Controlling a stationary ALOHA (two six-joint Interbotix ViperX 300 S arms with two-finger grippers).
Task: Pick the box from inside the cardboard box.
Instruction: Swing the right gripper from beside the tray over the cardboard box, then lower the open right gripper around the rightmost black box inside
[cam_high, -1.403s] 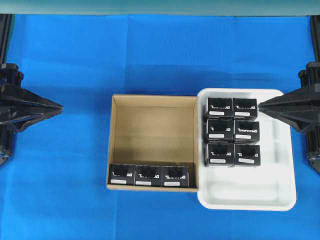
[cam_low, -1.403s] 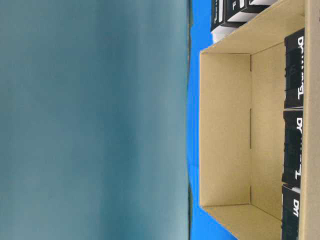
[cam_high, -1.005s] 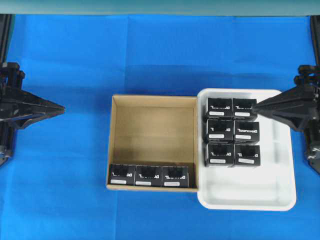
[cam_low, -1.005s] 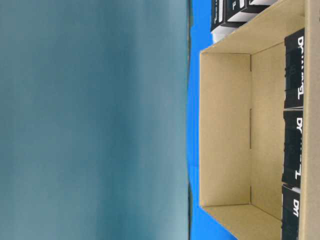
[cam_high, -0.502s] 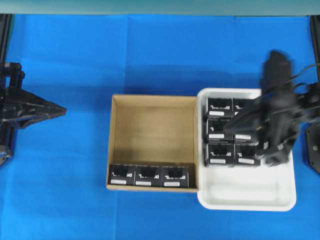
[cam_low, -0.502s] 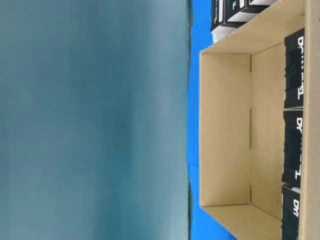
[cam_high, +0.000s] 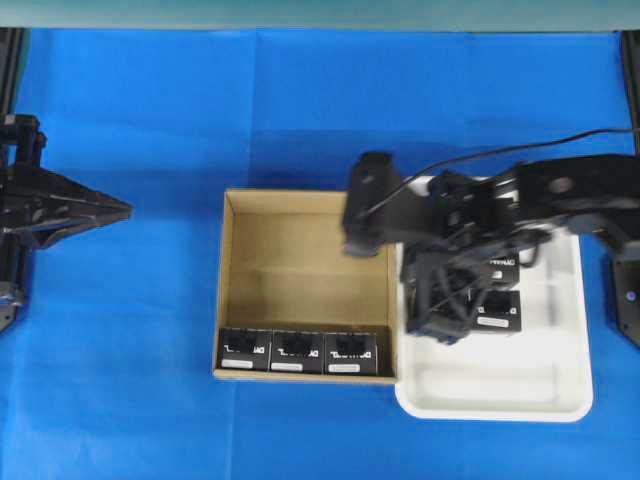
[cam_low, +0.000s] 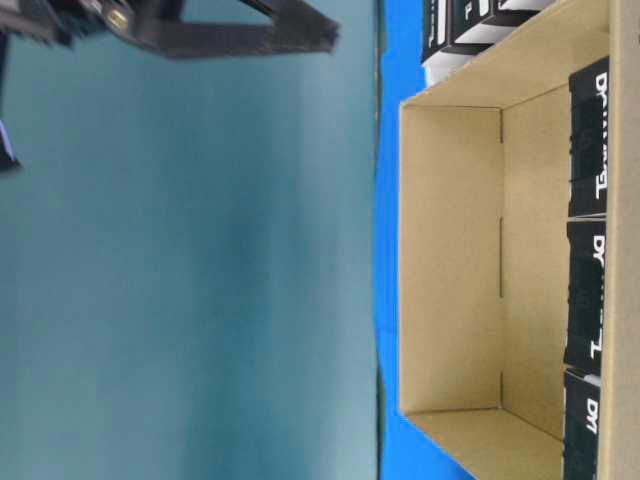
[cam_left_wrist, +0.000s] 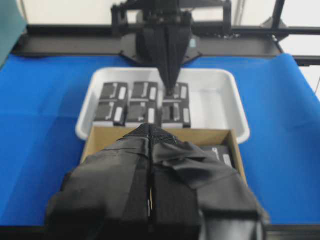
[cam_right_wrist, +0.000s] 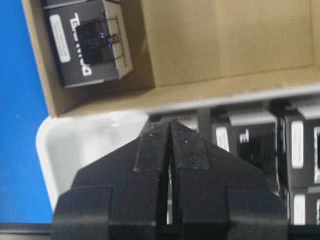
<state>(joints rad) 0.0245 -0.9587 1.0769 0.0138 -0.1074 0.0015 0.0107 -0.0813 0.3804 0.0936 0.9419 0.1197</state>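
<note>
The brown cardboard box (cam_high: 305, 265) holds three black boxes in a row along its front wall: left (cam_high: 245, 350), middle (cam_high: 298, 351) and right (cam_high: 350, 352). The right wrist view shows one box (cam_right_wrist: 90, 42) in a corner of the cardboard box (cam_right_wrist: 225, 40). My right gripper (cam_high: 437, 318) is shut and empty. It hangs low over the white tray's left side, pointing down, as the table-level view (cam_low: 330, 38) also shows. My left gripper (cam_high: 125, 210) is shut and empty, far left of the cardboard box.
A white tray (cam_high: 560, 390) stands against the cardboard box's right wall. It holds several more black boxes (cam_high: 497, 310), partly hidden under my right arm. The blue cloth (cam_high: 130, 380) covers the table. The cardboard box's back half is bare.
My right arm swung from the right edge leftward over the tray, close to the cardboard box's right wall, and now shows in the table-level view. The left arm barely moved.
</note>
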